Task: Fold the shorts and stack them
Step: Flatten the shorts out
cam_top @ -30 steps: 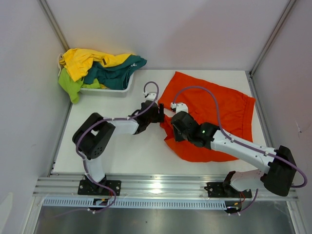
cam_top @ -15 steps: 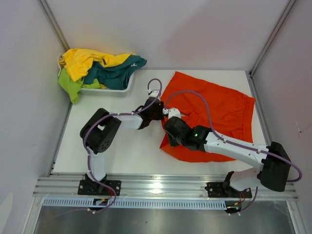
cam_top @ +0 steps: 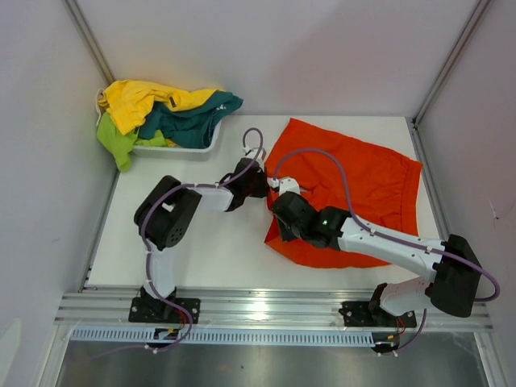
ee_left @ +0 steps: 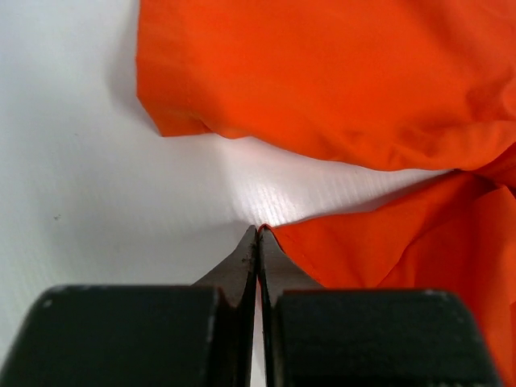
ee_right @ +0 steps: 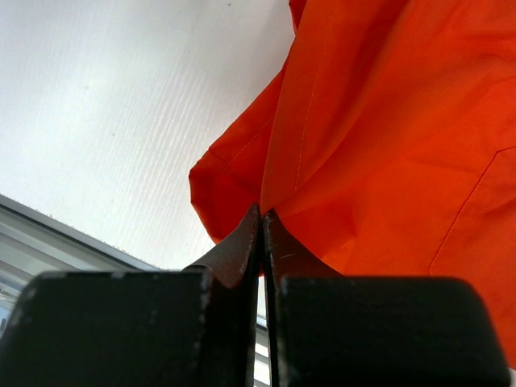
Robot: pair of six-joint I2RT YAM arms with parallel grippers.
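Two pinches I am holding: left gripper [ee_left: 258, 234] is clamping an edge of the soft orange fabric shorts [ee_left: 339, 89] spreading ahead of it; right gripper [ee_right: 263, 218] is clenching a fold at its tips.

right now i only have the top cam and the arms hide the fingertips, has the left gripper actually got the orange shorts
Observer: Looks like it. In the left wrist view the left gripper is shut, and an edge of the orange shorts runs right into its tips.
Operator: and the right one
Observer: In the right wrist view the right gripper is shut on a fold of the shorts, which comes out from between its tips.
Operator: is the left edge bunched against the rest
Observer: No. The left wrist view shows a strip of bare table between the pinched edge and the part of the shorts beyond it.
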